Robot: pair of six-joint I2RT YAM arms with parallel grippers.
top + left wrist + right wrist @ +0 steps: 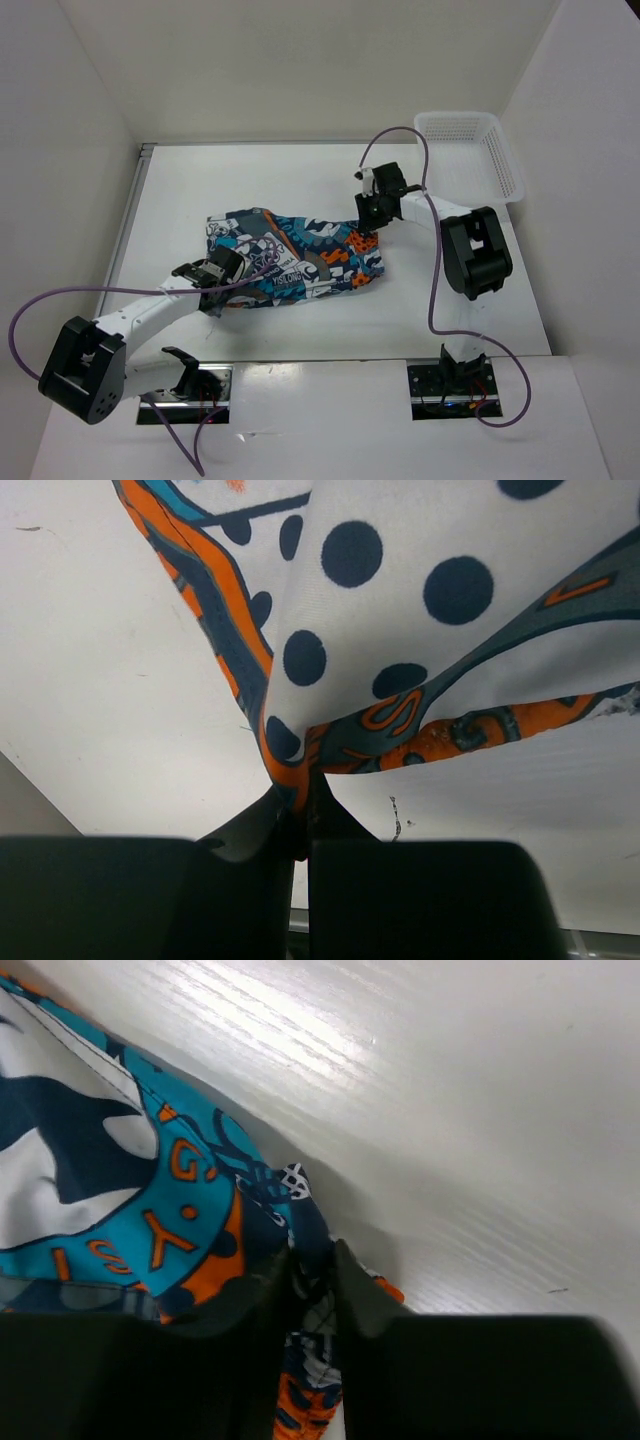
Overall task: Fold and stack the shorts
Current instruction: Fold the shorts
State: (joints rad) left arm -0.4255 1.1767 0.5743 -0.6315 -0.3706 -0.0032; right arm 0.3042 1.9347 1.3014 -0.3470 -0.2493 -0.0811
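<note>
Cloth shorts (295, 258): crumpled, mid table (250, 175), btwn both arms.
L gripper (214, 276): pinching shorts' left edge.
R gripper (368, 222): fingers nipping shorts' right corner.
Basket (480, 150): far-right corner, apart.

Hidden corner of shorts (170, 1190) between fingers (365, 1305)

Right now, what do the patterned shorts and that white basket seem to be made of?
The shorts: soft printed cloth, matte, likely woven; it folds and drapes. The basket: probably rigid white plastic, a see-through grid holding its shape.
</note>
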